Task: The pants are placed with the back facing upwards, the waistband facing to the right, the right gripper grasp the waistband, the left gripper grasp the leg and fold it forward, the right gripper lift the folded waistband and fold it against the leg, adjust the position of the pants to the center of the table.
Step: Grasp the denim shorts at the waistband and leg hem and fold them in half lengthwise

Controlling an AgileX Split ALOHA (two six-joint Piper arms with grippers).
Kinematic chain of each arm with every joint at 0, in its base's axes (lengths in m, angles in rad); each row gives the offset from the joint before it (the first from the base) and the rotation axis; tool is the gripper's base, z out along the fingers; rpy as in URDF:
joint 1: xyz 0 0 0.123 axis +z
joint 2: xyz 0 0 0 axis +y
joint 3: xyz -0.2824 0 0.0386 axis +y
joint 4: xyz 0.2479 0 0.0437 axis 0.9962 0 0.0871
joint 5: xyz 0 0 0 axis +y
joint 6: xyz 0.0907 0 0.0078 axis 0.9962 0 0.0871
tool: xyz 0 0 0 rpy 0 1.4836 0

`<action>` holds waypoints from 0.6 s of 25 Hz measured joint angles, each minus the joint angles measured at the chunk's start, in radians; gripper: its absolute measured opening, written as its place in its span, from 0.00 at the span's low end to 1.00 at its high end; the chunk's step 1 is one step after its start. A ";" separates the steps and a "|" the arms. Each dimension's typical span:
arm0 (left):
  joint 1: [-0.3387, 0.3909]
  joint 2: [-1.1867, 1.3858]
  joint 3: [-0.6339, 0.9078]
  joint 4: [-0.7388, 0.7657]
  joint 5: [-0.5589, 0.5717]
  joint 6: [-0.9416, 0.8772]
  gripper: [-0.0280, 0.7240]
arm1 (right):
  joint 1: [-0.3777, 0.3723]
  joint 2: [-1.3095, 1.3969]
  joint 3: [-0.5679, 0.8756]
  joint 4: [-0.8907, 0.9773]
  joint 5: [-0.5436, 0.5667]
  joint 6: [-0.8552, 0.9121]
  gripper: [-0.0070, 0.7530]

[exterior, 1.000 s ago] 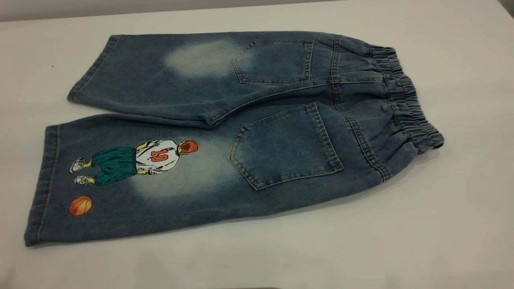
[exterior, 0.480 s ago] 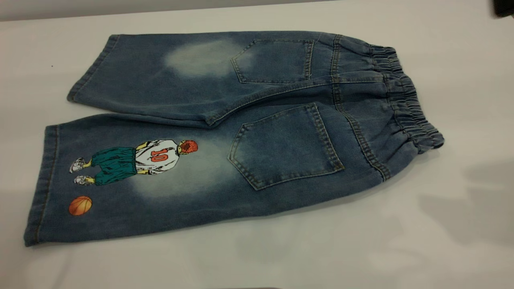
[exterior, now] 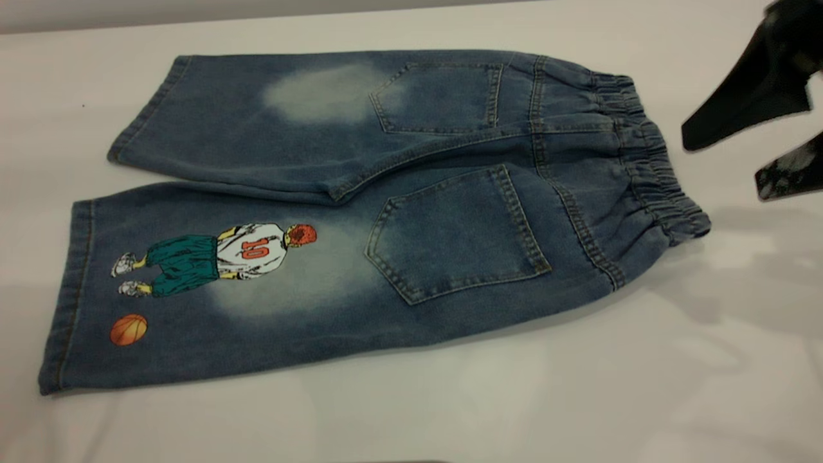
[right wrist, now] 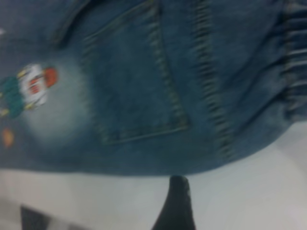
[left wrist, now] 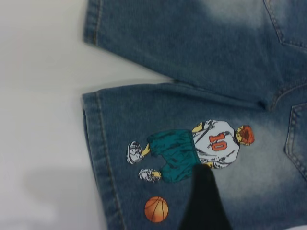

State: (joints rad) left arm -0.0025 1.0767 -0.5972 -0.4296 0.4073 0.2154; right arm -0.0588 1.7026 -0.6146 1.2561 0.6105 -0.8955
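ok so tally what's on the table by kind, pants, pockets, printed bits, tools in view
pants: 1
back pockets: 2
printed figures, a player and a basketball: 2
tools in view: 2, the right tool open beside the waistband, the left tool over the leg
total: 7

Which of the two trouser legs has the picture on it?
The leg nearer the camera: it carries a basketball player print and an orange ball; the far leg shows only a pale faded patch.
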 joint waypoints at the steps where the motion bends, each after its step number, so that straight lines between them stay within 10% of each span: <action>1: 0.000 0.000 0.000 0.000 -0.001 0.000 0.65 | 0.000 0.022 -0.002 0.017 -0.011 -0.018 0.74; 15: 0.000 0.000 0.000 -0.001 -0.009 0.003 0.65 | 0.000 0.270 -0.094 0.099 -0.031 -0.093 0.76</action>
State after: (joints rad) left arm -0.0025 1.0767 -0.5972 -0.4305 0.3979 0.2186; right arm -0.0588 1.9731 -0.7088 1.3551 0.5791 -0.9883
